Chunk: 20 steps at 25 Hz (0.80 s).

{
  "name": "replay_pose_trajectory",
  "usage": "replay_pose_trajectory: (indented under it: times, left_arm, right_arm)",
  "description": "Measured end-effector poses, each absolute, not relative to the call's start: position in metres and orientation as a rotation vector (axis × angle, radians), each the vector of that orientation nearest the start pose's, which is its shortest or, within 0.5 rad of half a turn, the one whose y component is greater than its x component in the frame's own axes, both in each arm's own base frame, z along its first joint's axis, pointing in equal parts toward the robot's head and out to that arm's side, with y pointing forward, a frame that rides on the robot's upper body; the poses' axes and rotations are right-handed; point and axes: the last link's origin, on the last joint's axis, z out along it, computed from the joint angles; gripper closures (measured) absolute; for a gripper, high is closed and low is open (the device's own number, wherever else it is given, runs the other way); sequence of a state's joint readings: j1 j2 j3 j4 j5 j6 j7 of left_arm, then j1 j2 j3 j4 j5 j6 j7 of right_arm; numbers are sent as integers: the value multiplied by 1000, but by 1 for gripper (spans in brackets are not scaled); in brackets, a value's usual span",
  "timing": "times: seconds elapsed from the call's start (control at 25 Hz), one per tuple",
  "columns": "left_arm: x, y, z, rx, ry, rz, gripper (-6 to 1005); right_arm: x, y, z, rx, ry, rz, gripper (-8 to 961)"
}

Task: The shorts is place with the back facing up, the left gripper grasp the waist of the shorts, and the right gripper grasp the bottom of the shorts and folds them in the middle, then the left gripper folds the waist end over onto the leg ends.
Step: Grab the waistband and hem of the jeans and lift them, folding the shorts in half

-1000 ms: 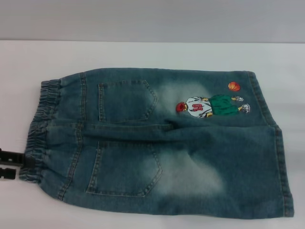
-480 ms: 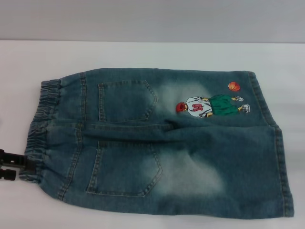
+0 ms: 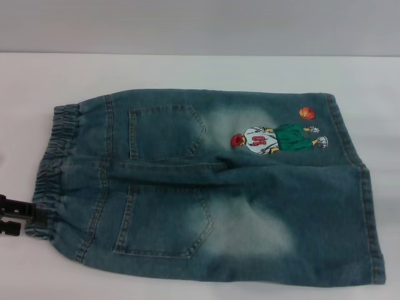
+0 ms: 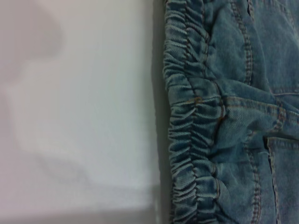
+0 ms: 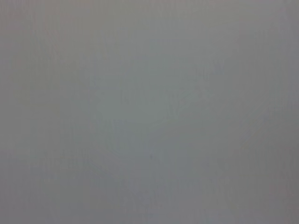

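The faded blue denim shorts [image 3: 212, 187] lie flat on the white table [image 3: 187, 72], back up, with both patch pockets and the embroidered basketball player showing. The ruffled waist [image 3: 53, 162] points left and the leg ends [image 3: 370, 212] point right. My left gripper [image 3: 24, 217] reaches in from the left edge, open, its two black fingers level with the near corner of the waist and touching its edge. In the left wrist view the waist [image 4: 189, 121] fills the frame beside bare table. The right gripper is out of view.
White table surface surrounds the shorts, with a grey wall [image 3: 200, 25] behind. The right wrist view holds only a plain grey surface [image 5: 149, 112].
The left gripper has barely moved, still at the waist's near corner. The shorts have not moved.
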State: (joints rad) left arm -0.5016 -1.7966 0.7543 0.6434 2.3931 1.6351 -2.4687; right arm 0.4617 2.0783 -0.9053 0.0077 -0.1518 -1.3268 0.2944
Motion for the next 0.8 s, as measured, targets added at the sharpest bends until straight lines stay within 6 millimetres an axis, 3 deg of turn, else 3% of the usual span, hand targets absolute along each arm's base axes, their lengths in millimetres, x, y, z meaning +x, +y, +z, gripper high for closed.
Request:
replay_pose_trajectory:
  times: [0.8]
  left_arm:
    - [-355,308,91,-2124,-2042,7,162]
  right_arm:
    - [368,318,56,-1158,612,788,292]
